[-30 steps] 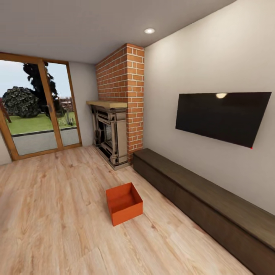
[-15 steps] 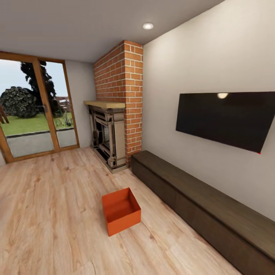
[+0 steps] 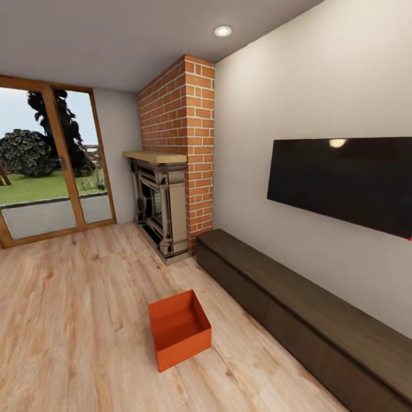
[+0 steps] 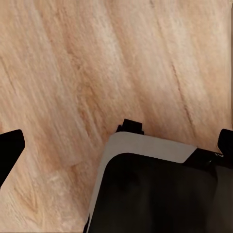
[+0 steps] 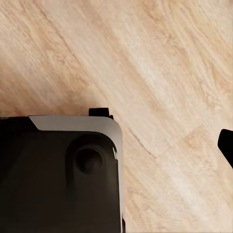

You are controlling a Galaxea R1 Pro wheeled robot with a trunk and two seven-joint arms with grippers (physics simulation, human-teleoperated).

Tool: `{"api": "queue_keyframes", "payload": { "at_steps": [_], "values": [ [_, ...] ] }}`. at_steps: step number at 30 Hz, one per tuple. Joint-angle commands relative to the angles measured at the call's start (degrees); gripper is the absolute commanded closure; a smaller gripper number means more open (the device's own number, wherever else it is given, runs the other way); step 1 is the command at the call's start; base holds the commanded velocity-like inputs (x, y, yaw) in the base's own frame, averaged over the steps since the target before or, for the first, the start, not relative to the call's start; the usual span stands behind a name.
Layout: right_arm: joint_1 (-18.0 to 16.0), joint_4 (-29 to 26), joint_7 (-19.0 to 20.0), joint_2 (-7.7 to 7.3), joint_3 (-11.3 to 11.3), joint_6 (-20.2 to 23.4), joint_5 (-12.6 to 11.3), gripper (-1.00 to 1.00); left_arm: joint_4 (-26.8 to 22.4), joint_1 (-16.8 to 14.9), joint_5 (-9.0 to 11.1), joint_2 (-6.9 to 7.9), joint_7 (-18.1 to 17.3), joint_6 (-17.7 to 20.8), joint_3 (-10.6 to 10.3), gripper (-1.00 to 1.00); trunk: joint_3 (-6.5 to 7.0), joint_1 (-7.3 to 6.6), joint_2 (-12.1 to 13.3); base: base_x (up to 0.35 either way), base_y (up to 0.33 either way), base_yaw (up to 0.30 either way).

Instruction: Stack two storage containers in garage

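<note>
Pale wood-plank flooring spreads across the living room in the head view, under a white ceiling with one round recessed light. One orange-red storage container sits on the planks low in the middle of the view, open top up and empty, turned at a slight angle to the walls. It stands apart from a long, low, dark wood cabinet that runs along the white right-hand wall. Above the cabinet hangs a black wall TV. Beyond the cabinet's far end rises a red brick chimney with a stone fireplace and a pale wooden mantel at its foot. On the far left, wood-framed glass doors look out on grass, a bush and a dark tree.

From the left wrist view, the camera looks straight down at the plank floor past a dark grey and black part of the robot's body. Two black fingertips of the left pincer show at opposite edges, spread wide with nothing between them.

From the right wrist view, the same plank floor lies below, with a black, grey-edged body part covering one lower corner. One black fingertip of the right pincer shows at the edge; whether that pincer is spread or closed cannot be told.
</note>
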Motion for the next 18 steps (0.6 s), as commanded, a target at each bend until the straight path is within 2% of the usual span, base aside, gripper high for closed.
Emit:
{"api": "queue_keyframes", "payload": {
  "at_steps": [1, 8, 18],
  "values": [
    [-0.07, 0.16, -0.03, 0.04, 0.48, -0.26, -0.39, -1.00, 0.02, -0.04, 0.51, -0.03, 0.13, -0.15, -0.49, -1.00, -0.08, 0.04, -0.05, 0.306, 0.000, 0.000],
    [-0.07, 0.14, -0.03, 0.00, 0.48, -0.26, -0.39, -1.00, 0.03, -0.04, 0.51, -0.06, 0.13, -0.14, -0.49, -1.00, -0.08, 0.04, -0.05, 0.306, -0.035, 0.087],
    [-0.07, 0.14, -0.03, -0.01, 0.48, -0.26, -0.39, -1.00, 0.02, -0.04, 0.48, -0.07, 0.13, -0.15, -0.49, -1.00, -0.08, 0.04, -0.05, 0.296, -0.130, 0.247]
  ]
}}
